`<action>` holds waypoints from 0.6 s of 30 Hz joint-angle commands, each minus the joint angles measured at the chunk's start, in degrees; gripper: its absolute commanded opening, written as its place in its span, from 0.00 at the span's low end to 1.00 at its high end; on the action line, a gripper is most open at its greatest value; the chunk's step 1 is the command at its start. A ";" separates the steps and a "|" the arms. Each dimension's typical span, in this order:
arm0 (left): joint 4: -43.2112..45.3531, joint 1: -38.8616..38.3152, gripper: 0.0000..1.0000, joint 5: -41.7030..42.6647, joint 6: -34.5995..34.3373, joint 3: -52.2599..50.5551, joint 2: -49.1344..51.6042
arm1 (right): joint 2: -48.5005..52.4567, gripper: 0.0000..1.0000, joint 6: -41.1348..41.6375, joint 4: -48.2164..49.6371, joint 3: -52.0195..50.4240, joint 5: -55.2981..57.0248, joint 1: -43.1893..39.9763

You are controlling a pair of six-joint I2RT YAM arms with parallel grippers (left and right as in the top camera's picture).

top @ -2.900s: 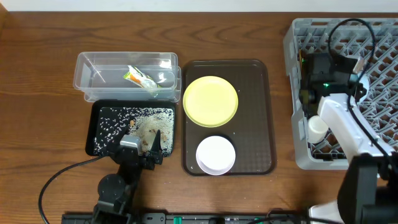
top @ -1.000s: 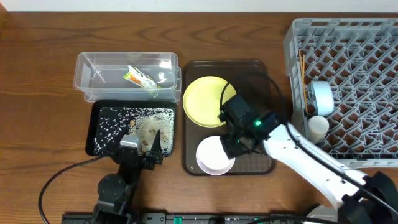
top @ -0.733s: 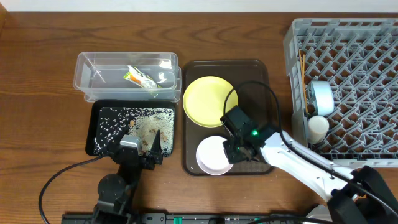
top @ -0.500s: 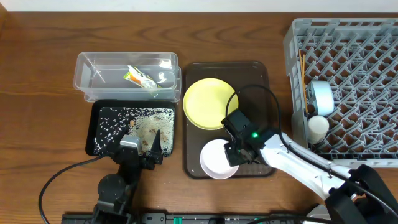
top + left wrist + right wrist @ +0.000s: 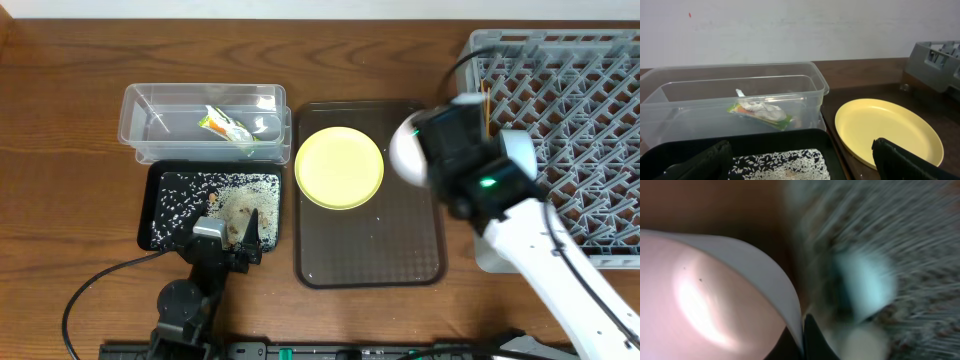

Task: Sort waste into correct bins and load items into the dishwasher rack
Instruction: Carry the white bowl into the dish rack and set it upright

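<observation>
Rim of the white bowl (image 5: 402,158) sat pinched in the right pincer (image 5: 801,337) beside the dishwasher rack (image 5: 600,60), likely for loading; left pincer (image 5: 802,162) gaped wide, idle.

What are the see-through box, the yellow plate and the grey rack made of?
The see-through box looks like thin clear plastic: the wrapper shows through its glossy walls. The yellow plate looks like smooth plastic with a soft sheen, though it could be ceramic. The grey rack looks like hard moulded plastic, a dull lattice of pegs.
</observation>
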 commanded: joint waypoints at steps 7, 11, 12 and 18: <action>-1.57 0.35 0.91 -0.52 0.59 -1.33 -0.35 | 4.31 0.01 -13.81 21.51 0.72 19.87 -15.67; -1.57 0.35 0.91 -0.52 0.59 -1.33 -0.35 | 9.27 0.01 -18.71 27.54 0.72 19.91 -19.76; -1.57 0.35 0.92 -0.52 0.59 -1.33 -0.35 | 10.56 0.01 -19.93 28.70 0.72 19.93 -20.39; -1.57 0.35 0.91 -0.52 0.59 -1.33 -0.35 | 19.43 0.01 -26.23 37.53 0.72 24.87 -24.00</action>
